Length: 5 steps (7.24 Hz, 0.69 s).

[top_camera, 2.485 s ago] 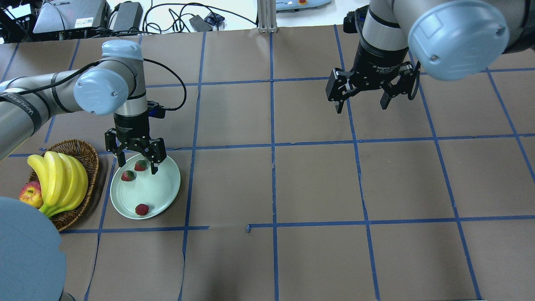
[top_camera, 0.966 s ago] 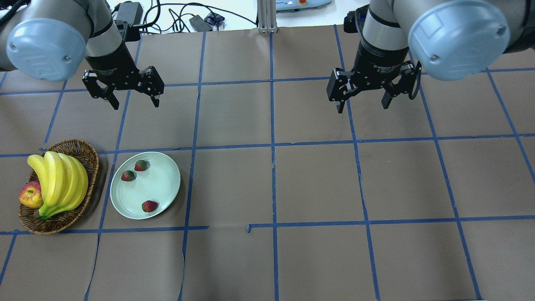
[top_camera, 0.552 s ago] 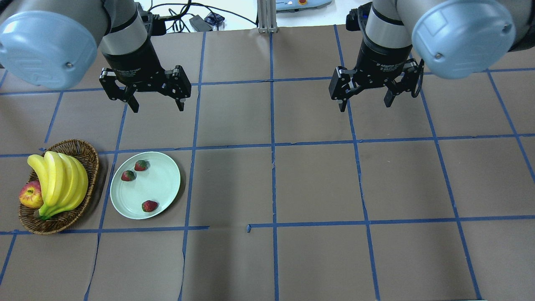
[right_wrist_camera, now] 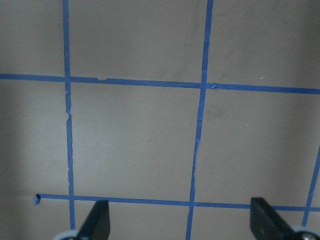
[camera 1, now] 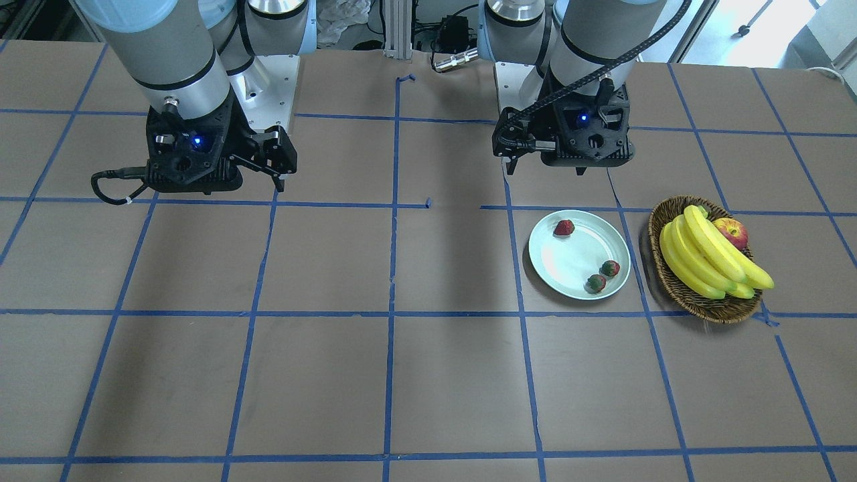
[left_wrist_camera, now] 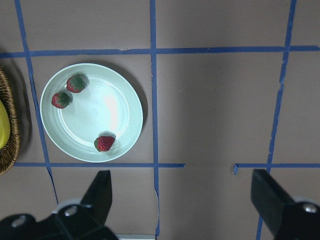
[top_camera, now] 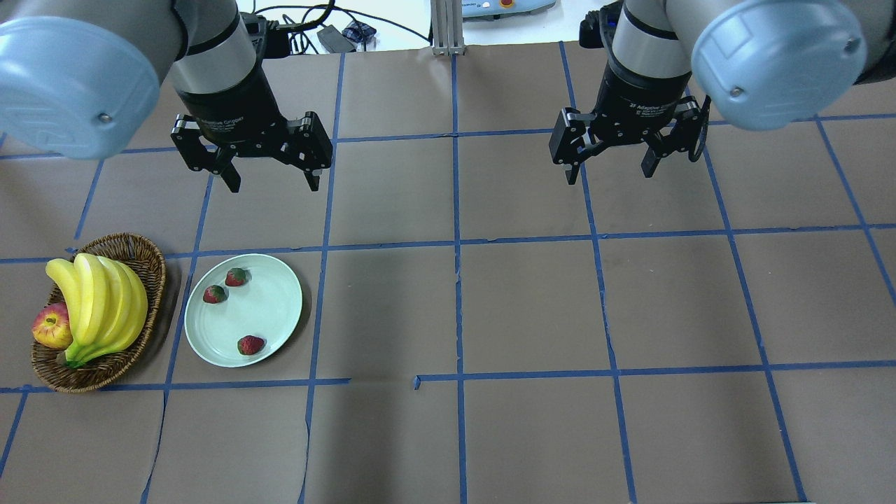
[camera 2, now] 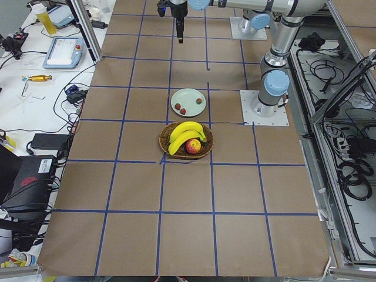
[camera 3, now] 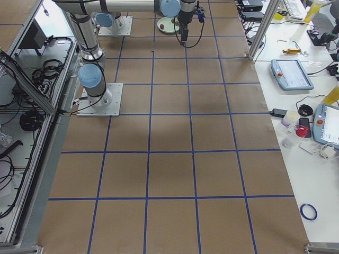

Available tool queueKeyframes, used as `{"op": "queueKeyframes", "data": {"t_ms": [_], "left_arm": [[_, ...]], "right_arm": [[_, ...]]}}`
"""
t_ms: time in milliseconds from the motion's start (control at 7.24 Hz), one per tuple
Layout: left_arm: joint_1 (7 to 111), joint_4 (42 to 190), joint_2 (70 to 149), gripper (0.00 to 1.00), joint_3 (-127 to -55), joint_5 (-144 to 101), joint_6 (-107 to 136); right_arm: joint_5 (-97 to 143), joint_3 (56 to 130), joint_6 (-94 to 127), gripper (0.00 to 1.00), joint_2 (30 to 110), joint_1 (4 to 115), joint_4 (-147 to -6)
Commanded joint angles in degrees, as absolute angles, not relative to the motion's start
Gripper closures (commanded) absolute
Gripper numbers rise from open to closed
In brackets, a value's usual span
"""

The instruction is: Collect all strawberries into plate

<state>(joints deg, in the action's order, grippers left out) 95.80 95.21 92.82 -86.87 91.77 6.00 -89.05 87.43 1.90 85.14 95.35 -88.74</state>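
overhead exterior shows basket [top_camera: 160, 278] of bananas [top_camera: 105, 302] and apple [top_camera: 50, 328] beside plate [top_camera: 274, 306].

Glossy plate [top_camera: 273, 315], woven wicker basket [top_camera: 150, 269], matt brown table [top_camera: 532, 308].

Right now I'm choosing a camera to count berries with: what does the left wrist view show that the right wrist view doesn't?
Left wrist only: the plate holding three strawberries, plus the basket edge. Right wrist only: nothing of its own, just bare table. Both: brown table, blue tape grid, and open fingers at the bottom.
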Motion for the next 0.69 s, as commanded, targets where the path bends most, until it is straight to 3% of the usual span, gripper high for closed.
{"op": "queueKeyframes", "data": {"t_ms": [0, 552], "left_arm": [[95.28, 95.54, 93.08, 0.00, -86.93, 91.50, 5.89], [95.19, 95.27, 93.95, 0.00, -87.44, 91.58, 5.89]], "right_arm": [[-88.95, 84.83, 1.93, 0.00, 85.17, 95.36, -85.98], [-88.95, 84.64, 1.93, 0.00, 85.08, 95.36, -85.52]]}}
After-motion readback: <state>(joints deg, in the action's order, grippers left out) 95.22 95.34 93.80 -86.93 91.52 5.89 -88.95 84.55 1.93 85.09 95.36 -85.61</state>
